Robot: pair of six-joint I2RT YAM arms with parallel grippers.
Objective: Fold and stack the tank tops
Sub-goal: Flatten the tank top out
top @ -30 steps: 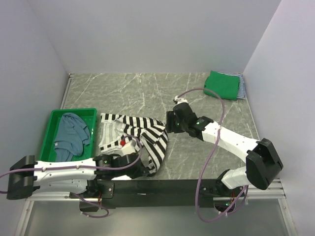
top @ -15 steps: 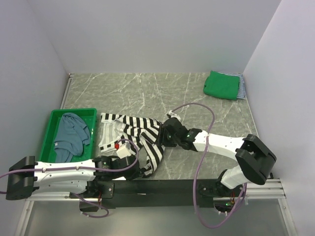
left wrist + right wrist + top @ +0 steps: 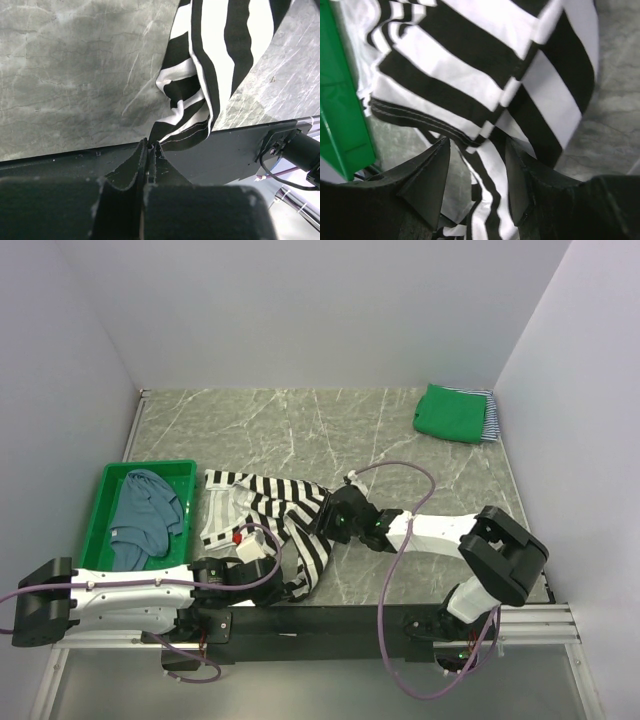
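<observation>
The bold black-white striped tank top (image 3: pixel 265 512) lies rumpled on the marble table near the front left. My left gripper (image 3: pixel 292 585) is shut on its near hem, and the pinched cloth shows at the fingertips (image 3: pixel 151 145), with the rest of the top (image 3: pixel 215 50) draped beyond. My right gripper (image 3: pixel 325 522) stands open low over the top's right edge, its fingers astride a fold of striped cloth (image 3: pixel 485 95) without pinching it (image 3: pixel 477 142). A dusty blue tank top (image 3: pixel 140 515) lies in the bin. A folded green tank top (image 3: pixel 450 412) rests on a thin-striped one (image 3: pixel 490 422) at the back right.
The rigid green bin (image 3: pixel 100 502) stands at the left, its wall (image 3: pixel 340 110) close to the striped cloth. A black rail (image 3: pixel 330 620) runs along the table's front edge. Grey walls close in the back and both sides.
My right arm has swung left and down onto the striped top's right edge, its jaws narrowing a little. The left gripper has kept its hold and shifted slightly.
</observation>
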